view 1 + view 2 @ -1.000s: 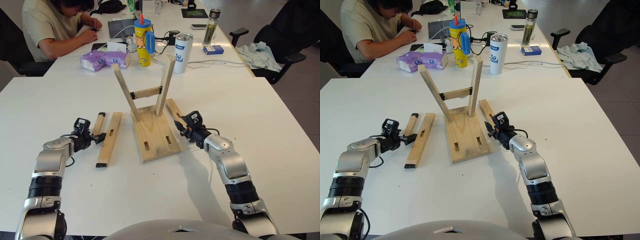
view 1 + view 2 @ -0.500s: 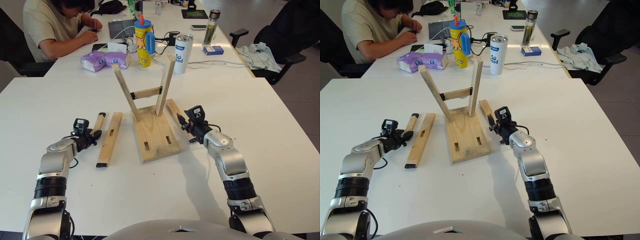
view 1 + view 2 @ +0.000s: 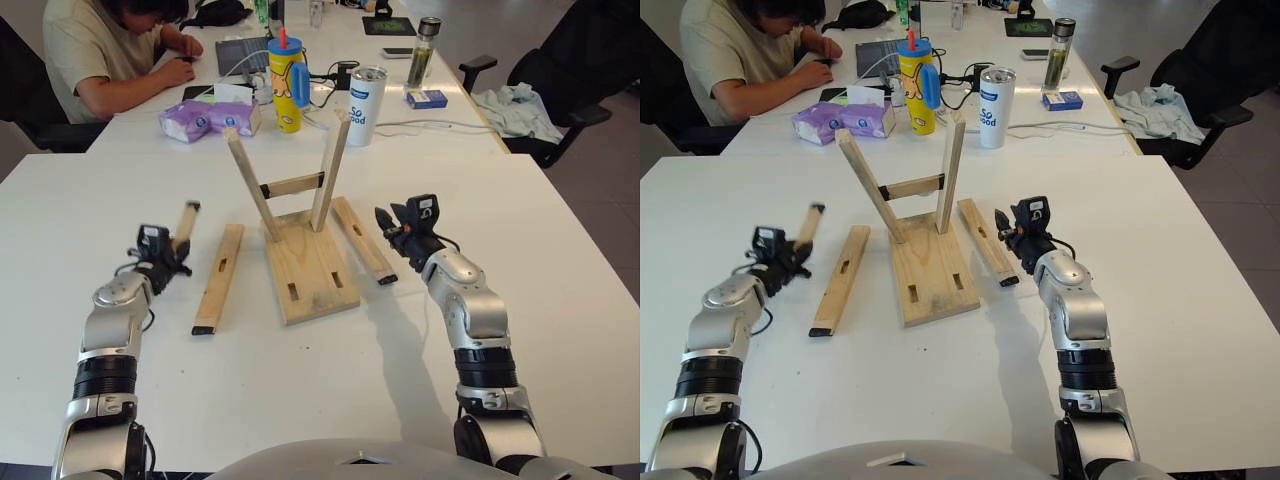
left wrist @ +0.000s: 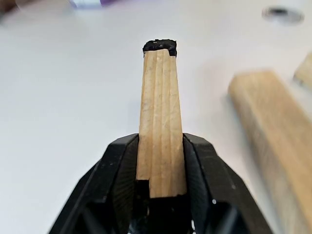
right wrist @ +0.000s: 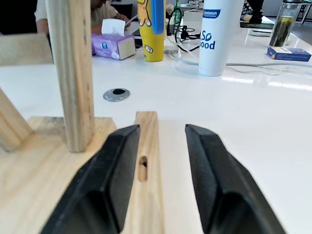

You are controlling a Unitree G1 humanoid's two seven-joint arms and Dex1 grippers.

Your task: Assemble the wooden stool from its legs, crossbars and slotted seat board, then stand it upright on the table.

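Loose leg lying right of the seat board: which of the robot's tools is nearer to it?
Right. The open right tool hovers close beside the leg; the left tool is across the seat board, shut on a short stick.

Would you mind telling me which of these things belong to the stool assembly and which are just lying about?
Stool parts: seat board; fitted legs; left loose leg; right loose leg; short crossbar.
Lying about: tissue packs; yellow cup; white tumbler; bottle; blue box.
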